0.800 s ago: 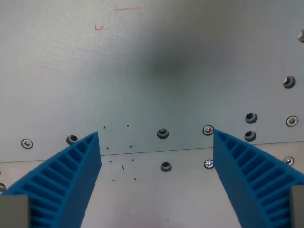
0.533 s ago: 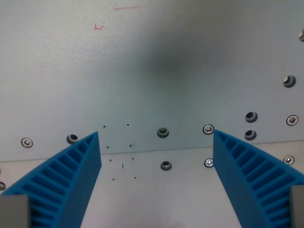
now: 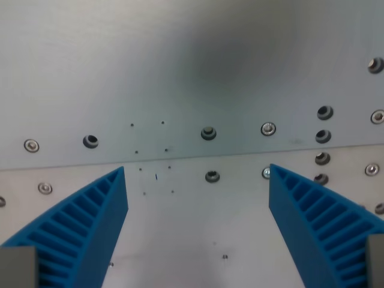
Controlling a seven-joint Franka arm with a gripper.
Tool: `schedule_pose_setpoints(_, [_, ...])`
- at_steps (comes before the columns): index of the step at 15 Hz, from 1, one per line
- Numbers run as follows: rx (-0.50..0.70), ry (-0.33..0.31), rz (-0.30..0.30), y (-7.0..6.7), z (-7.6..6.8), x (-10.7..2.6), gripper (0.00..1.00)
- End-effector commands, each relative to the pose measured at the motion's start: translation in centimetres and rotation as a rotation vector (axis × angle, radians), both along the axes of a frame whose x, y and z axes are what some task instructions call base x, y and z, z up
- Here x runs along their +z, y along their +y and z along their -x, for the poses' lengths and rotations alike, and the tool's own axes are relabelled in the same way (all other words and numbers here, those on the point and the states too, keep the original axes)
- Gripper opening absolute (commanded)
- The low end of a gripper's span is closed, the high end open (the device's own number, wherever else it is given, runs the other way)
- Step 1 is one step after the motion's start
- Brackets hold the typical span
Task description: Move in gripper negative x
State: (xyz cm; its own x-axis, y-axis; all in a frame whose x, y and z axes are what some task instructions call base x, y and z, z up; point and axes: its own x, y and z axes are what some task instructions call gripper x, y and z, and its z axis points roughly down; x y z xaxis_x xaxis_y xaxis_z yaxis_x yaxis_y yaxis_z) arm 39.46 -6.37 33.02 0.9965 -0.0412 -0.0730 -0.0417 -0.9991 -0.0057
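My gripper (image 3: 198, 174) is open and empty, with nothing between its two blue ribbed fingers. One finger (image 3: 78, 231) rises from the wrist view's lower left, the other (image 3: 318, 225) from its lower right. Below them lies a grey metal table (image 3: 180, 72) made of two plates that meet at a seam (image 3: 192, 157) running across the view. No loose object is in view.
Bolts and screw holes dot the metal along the seam, such as a bolt (image 3: 208, 132) and a screw (image 3: 268, 128) above it and a bolt (image 3: 211, 176) below it. More bolts cluster at the wrist view's right edge (image 3: 324, 112). A soft shadow (image 3: 228, 57) lies on the upper plate.
The whole scene has shifted upward in the wrist view, so the camera has moved; the seam and bolts sit higher and the red marks at the top have left the picture. The fingers stay equally open.
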Motion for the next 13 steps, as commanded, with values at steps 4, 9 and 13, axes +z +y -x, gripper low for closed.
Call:
schedule_pose_setpoints(4, [0.001,-0.072,0.013,-0.1,4.4,0.5,1.00])
schedule_pose_setpoints(9, [0.001,-0.072,0.013,0.0,6.9,0.5,1.00])
schedule_pose_setpoints(13, [0.001,-0.072,0.013,0.1,8.9,0.5,1.00])
